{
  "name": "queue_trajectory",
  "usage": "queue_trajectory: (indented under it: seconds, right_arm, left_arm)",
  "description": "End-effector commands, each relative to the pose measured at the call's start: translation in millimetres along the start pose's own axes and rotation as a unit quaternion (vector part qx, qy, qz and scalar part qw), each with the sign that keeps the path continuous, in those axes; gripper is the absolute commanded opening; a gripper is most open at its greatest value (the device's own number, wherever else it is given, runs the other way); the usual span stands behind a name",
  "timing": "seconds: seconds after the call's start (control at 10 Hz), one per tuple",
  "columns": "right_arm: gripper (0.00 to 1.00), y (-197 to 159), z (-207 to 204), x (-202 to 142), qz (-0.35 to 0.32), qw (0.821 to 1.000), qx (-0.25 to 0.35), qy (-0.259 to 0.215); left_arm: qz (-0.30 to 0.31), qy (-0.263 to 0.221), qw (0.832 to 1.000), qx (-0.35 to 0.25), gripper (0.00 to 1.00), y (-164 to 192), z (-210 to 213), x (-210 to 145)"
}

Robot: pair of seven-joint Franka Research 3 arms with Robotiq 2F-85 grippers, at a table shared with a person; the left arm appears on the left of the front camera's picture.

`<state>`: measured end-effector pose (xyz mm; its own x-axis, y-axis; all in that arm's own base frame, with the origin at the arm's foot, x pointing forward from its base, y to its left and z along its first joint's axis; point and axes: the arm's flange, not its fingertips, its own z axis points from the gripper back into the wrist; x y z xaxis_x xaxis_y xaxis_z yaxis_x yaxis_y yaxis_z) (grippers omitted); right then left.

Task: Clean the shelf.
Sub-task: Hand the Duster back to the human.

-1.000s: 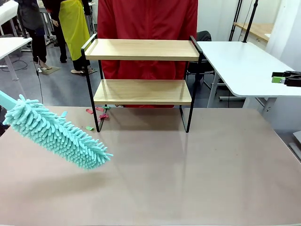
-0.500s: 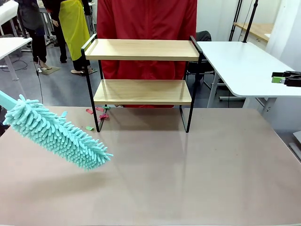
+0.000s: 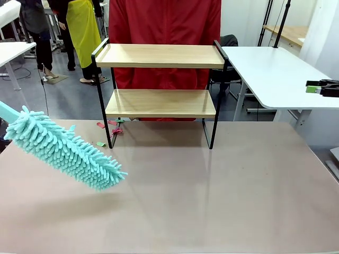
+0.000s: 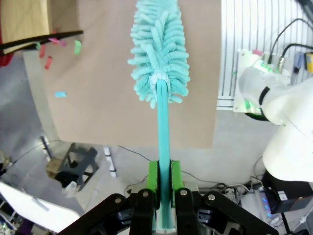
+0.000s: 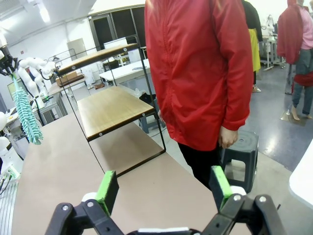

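The shelf (image 3: 159, 103), two light wooden boards in a thin black frame, stands at the table's far middle; both boards look bare. A teal fluffy duster (image 3: 66, 150) hangs tilted over the table's left side, its tip low. In the left wrist view my left gripper (image 4: 164, 181) is shut on the duster's handle (image 4: 163, 127), and the duster's head (image 4: 159, 54) points away from it. My right gripper (image 3: 310, 87) hovers open at the far right, above the white side table. In its own view its fingers (image 5: 108, 191) stand wide apart, facing the shelf (image 5: 110, 110) side-on.
Small red, pink and green scraps (image 3: 108, 128) lie on the table by the shelf's left foot. A person in a red jacket (image 3: 164, 21) stands right behind the shelf. A white table (image 3: 275, 74) adjoins at the right. The brown table (image 3: 212, 190) is bare in front.
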<state>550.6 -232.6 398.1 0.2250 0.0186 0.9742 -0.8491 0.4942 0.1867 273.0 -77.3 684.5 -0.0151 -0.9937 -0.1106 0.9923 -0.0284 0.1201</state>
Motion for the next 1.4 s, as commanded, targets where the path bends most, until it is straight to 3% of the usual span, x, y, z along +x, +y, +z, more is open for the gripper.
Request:
queue_trajectory:
  seconds: [0.0,0.4,0.7,0.9,1.2,1.3]
  right_arm:
    - [1.0,22.7,-17.7,37.5,-0.004,0.999,0.038,-0.015]
    - [1.0,90.0,-63.2,95.6,-0.03,0.982,0.167,-0.087]
    - [1.0,143.5,-96.0,111.1,-0.059,0.957,0.257,-0.121]
    - [1.0,175.2,-114.0,115.0,-0.062,0.946,0.29,-0.13]
    - [1.0,215.9,-145.2,103.9,-0.037,0.944,0.298,-0.136]
    - [1.0,225.4,-154.3,96.8,-0.023,0.945,0.294,-0.138]
  left_arm:
    - [0.011,-0.055,0.998,0.018,0.13,-2.3,1.9,-5.3]
    - [0.016,-0.165,0.986,0.023,0.13,-13.5,-26.6,4.1]
    - [0.027,-0.277,0.961,0.007,0.13,-15.2,-58.0,20.2]
    - [0.032,-0.321,0.946,0.014,0.13,-22.2,-80.0,34.1]
    - [0.043,-0.443,0.895,0.029,0.13,-25.3,-125.1,44.9]
    - [0.05,-0.463,0.885,0.026,0.13,-26.3,-137.3,45.3]
